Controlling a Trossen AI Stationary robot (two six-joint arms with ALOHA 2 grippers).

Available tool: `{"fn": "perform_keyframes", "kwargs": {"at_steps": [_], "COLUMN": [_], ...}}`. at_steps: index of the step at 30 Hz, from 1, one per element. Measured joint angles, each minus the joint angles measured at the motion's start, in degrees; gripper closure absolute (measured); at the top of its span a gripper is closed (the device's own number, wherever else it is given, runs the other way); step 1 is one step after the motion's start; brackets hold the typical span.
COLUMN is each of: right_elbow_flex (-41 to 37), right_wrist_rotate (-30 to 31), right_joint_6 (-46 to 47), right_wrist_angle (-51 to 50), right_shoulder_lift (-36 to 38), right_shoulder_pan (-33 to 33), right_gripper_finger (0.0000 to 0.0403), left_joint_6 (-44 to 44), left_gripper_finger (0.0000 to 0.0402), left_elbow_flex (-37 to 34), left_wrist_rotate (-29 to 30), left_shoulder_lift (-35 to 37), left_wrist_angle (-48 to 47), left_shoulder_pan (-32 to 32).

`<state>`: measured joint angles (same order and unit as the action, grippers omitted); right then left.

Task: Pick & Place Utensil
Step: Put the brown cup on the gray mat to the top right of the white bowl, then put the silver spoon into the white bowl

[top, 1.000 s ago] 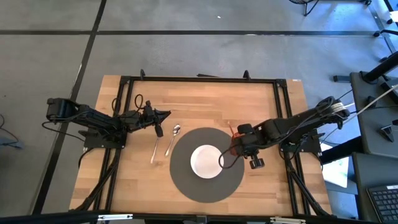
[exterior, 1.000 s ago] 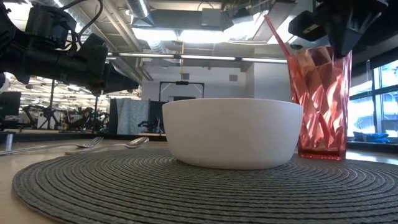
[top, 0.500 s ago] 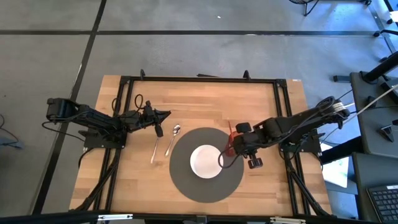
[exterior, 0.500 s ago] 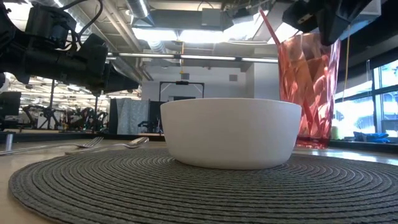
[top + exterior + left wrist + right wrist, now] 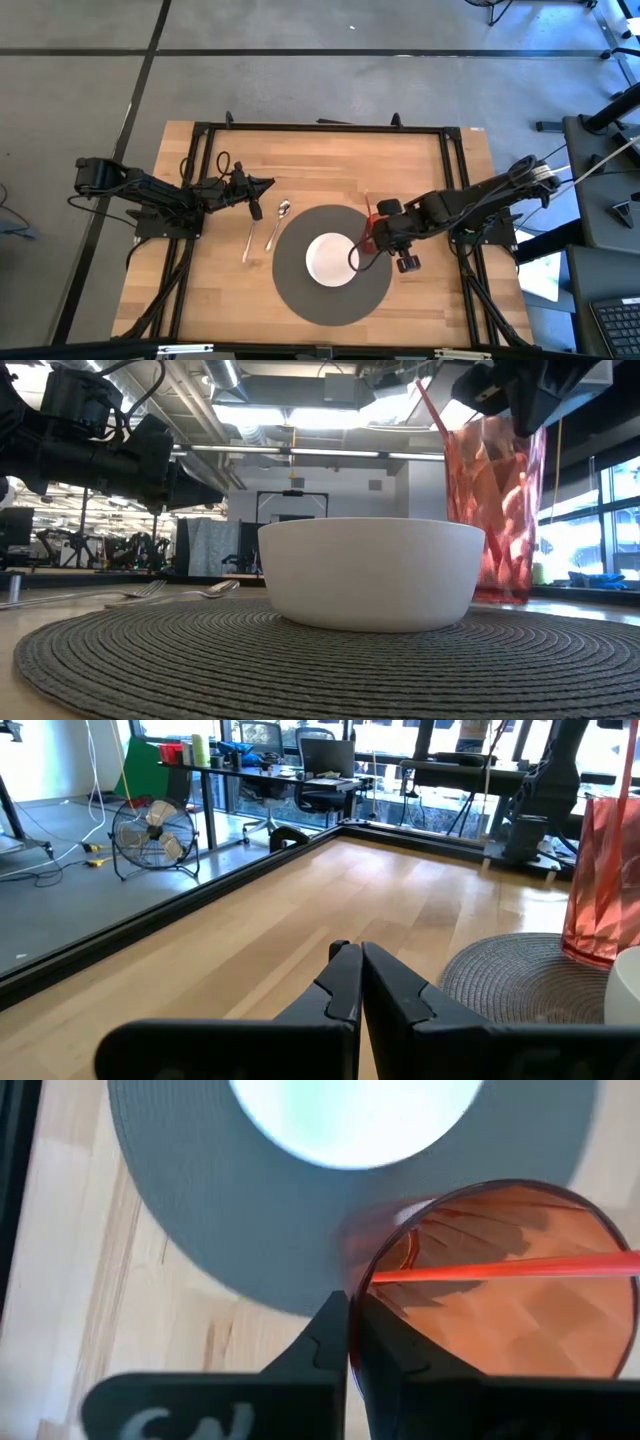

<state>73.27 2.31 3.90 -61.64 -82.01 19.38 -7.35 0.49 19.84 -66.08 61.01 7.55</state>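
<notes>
Tumbler shifts toward bowl

Right gripper [image 5: 349, 1342], jaws clamped on the faceted red plastic tumbler [image 5: 497, 510] rim, has dragged it nearer the white bowl [image 5: 371, 571]; left gripper [image 5: 360, 978], jaws together, waits; the utensils lie untouched.

white bowl [image 5: 372, 572] on woven mat [image 5: 300, 660]; red tumbler [image 5: 497, 510] with straw behind.
</notes>
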Motion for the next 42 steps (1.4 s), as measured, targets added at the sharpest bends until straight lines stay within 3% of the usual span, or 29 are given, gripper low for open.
{"fn": "perform_keyframes", "kwargs": {"at_steps": [8,20,28,32,36,42], "right_elbow_flex": [-0.74,1.19,5.46,5.46,2.53,-14.49], "right_wrist_rotate": [-0.87,2.30,2.67,3.11,2.64,2.58], "right_joint_6": [-1.82,-2.36,-7.53,-10.38,-12.24,-14.17], "right_wrist_angle": [0.55,0.15,1.35,5.12,15.87,40.47], "right_shoulder_lift": [-2.29,-1.89,0.17,4.90,13.78,32.79], "right_shoulder_pan": [-0.02,-0.09,-0.44,-1.36,-3.22,-7.53], "right_gripper_finger": [0.0385,0.0278,0.0257,0.0266,0.0283,0.0319], "left_joint_6": [0.00,0.00,-0.02,-0.02,-0.44,-0.46], "left_gripper_finger": [0.0396,0.0396,0.0396,0.0396,0.0396,0.0396], "left_elbow_flex": [0.00,0.00,0.00,0.00,0.00,0.00], "left_wrist_rotate": [0.01,0.00,-0.46,-0.47,-1.62,-1.76], "left_shoulder_lift": [-0.01,-0.02,-0.02,-0.02,-0.02,-0.01], "left_wrist_angle": [0.00,0.00,-0.04,-0.04,-0.04,-0.04], "left_shoulder_pan": [0.00,0.00,-0.02,-0.02,-0.02,-0.02]}}
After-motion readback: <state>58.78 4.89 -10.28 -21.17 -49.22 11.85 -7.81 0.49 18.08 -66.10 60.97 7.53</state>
